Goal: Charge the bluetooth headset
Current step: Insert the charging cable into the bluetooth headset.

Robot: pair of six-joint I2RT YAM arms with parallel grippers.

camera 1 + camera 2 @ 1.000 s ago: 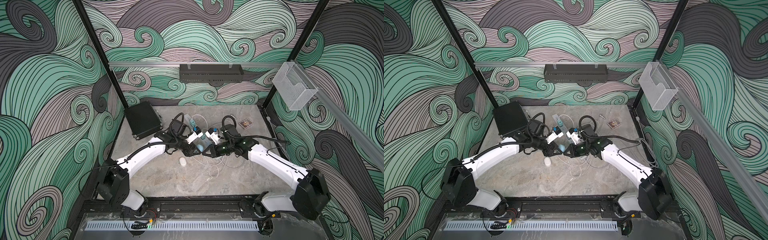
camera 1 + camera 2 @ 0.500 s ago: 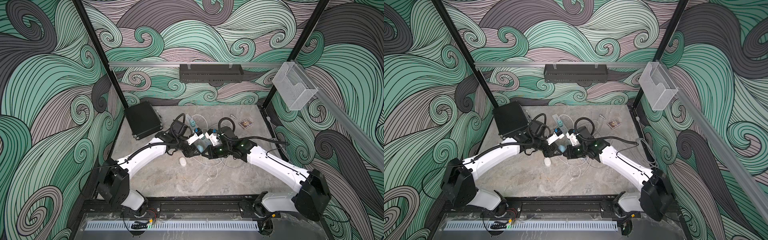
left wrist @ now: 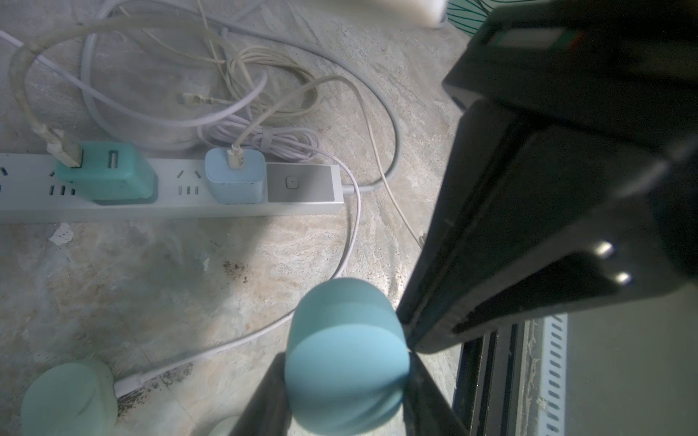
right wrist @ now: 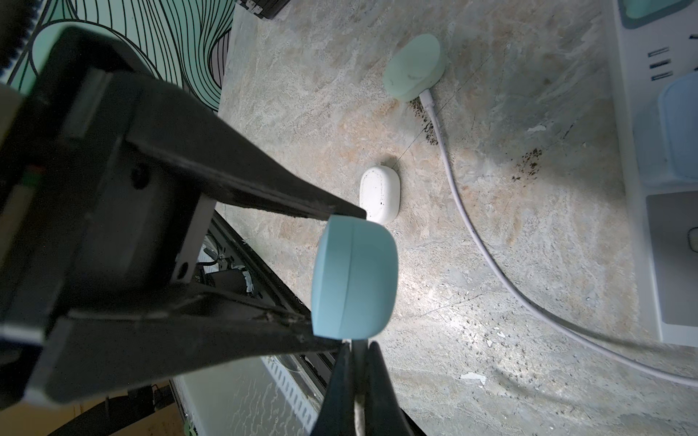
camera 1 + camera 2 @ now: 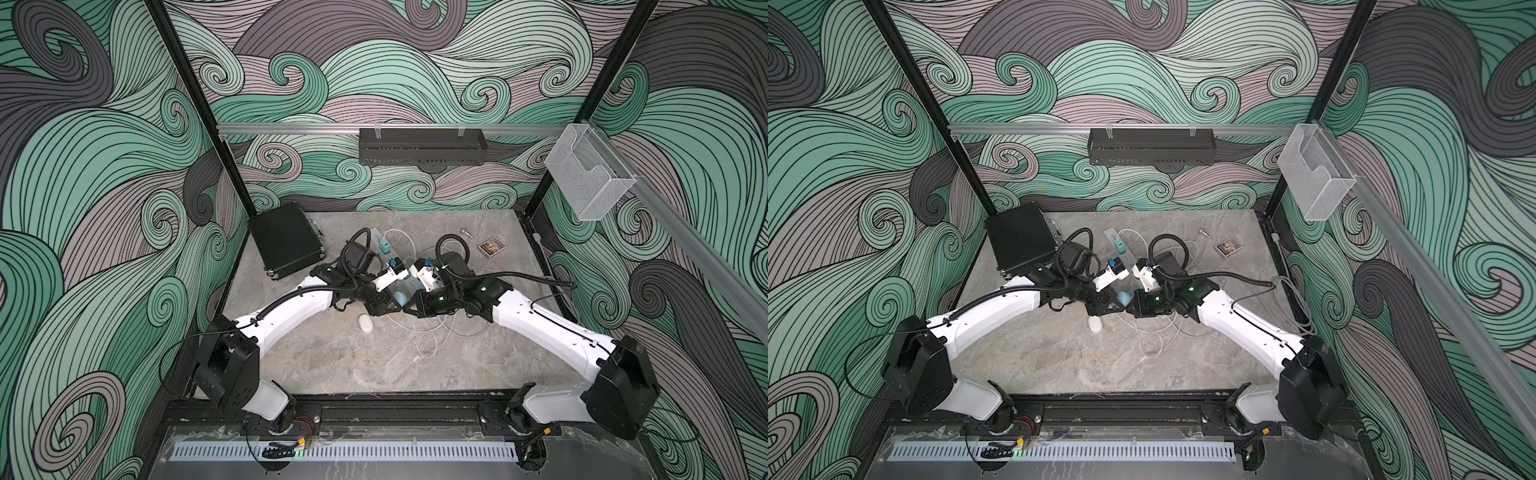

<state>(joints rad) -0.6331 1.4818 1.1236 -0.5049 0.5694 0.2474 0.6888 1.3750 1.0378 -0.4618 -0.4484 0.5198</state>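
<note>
The bluetooth headset is a round light-blue case [image 3: 347, 355], held a little above the table with my left gripper [image 3: 347, 381] shut on its two sides. In the right wrist view the case [image 4: 355, 279] sits between the left gripper's black fingers [image 4: 241, 188]. My right gripper [image 4: 357, 362] is shut on the pale plug end of a charging cable [image 4: 358, 411]. The plug tip is right at the case's edge; I cannot see if it is inserted. In both top views the two grippers meet at the case [image 5: 401, 297] [image 5: 1124, 297] in mid table.
A white power strip [image 3: 170, 204] carries a teal charger [image 3: 105, 170] and a blue charger [image 3: 234, 177], with tangled cables [image 3: 241, 87] behind. A green case [image 4: 415, 71] has a cable plugged in, and a white case [image 4: 379, 194] lies nearby. A black box [image 5: 286, 245] stands back left.
My right gripper has turned a little with the cable, still close to the blue case. The left gripper and the case have stayed put.
</note>
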